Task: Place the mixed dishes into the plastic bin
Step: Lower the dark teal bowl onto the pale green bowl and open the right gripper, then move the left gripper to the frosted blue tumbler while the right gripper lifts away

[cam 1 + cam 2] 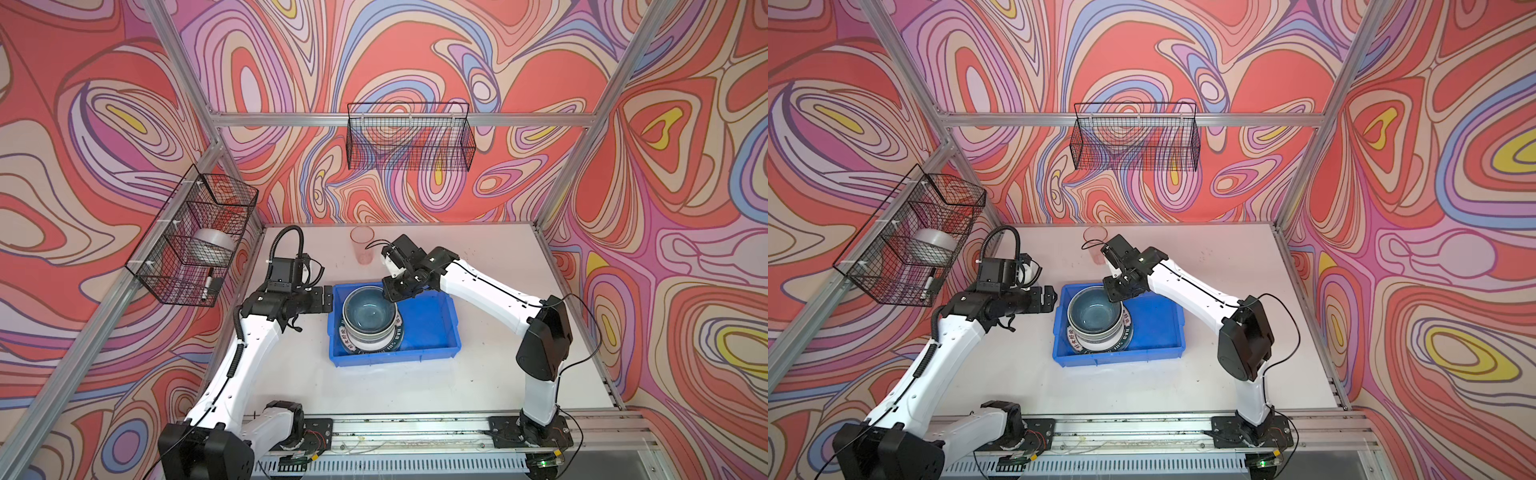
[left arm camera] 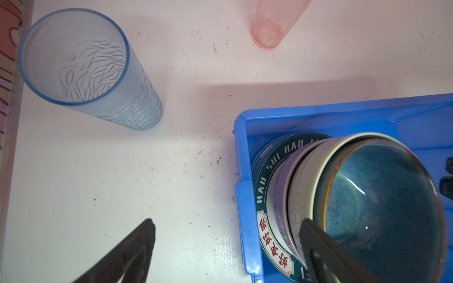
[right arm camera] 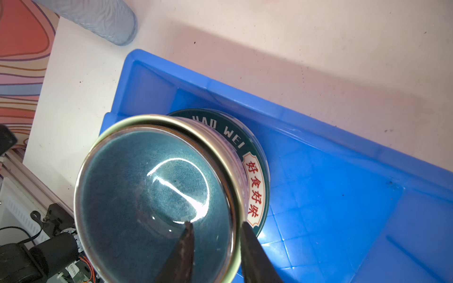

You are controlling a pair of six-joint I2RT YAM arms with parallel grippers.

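The plastic bin [image 1: 432,328] [image 1: 1154,328] sits mid-table. In its left half a dark blue bowl [image 1: 368,311] [image 3: 152,196] is nested in a pale green bowl [image 2: 304,176] and a grey one [image 2: 284,181], on the white plate with the lettered dark rim [image 2: 267,169] [image 3: 255,186]. My right gripper [image 1: 392,293] [image 3: 217,224] straddles the bowls' rim, open, one finger inside and one outside. My left gripper [image 1: 330,297] [image 2: 228,223] hangs open over the bin's left wall. A pink tumbler [image 1: 362,245] [image 2: 272,27] stands behind the bin, and a clear blue tumbler [image 2: 93,71] off its back-left corner.
A black wire basket [image 1: 409,141] hangs on the back wall. Another wire basket [image 1: 195,241] on the left wall holds a white bowl. The right half of the bin floor [image 3: 343,196] is bare.
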